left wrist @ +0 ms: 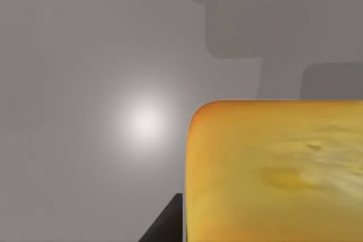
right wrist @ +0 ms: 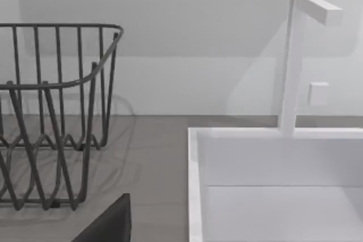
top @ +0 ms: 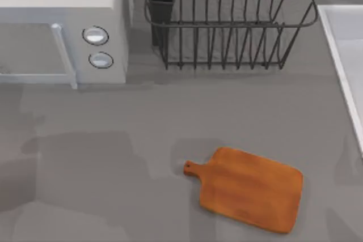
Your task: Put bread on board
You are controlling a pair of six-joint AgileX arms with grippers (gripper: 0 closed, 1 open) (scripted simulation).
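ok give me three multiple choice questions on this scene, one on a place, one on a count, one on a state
1. Where does the flat orange-brown wooden cutting board lie in the top view?
A. inside the dark wire dish rack
B. on the grey table, lower right of centre
C. on the white microwave

2. How many round knobs does the microwave's front show?
A. two
B. four
C. none

3. What is on the board?
A. the golden-yellow bread
B. a cup
C. nothing

Answers: 1 B, it lies flat on the table; 2 A, one knob above the other; 3 C, its top is bare, while the bread sits close up in the left wrist view.
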